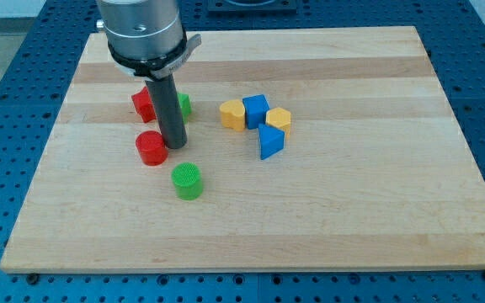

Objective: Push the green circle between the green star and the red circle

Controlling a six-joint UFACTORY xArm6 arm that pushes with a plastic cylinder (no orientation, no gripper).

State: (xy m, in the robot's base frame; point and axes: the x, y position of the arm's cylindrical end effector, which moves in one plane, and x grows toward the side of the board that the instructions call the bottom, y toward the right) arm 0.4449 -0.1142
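The green circle is a short cylinder below the middle-left of the wooden board. The red circle lies up and to the left of it. The green star is mostly hidden behind the rod, further up. My tip rests on the board just right of the red circle, close to it or touching, and above the green circle with a gap between them. The green star is behind the rod, above the tip.
A red block sits left of the rod, partly hidden. A cluster lies to the right: a yellow heart-like block, a blue block, a yellow hexagon and a blue triangle.
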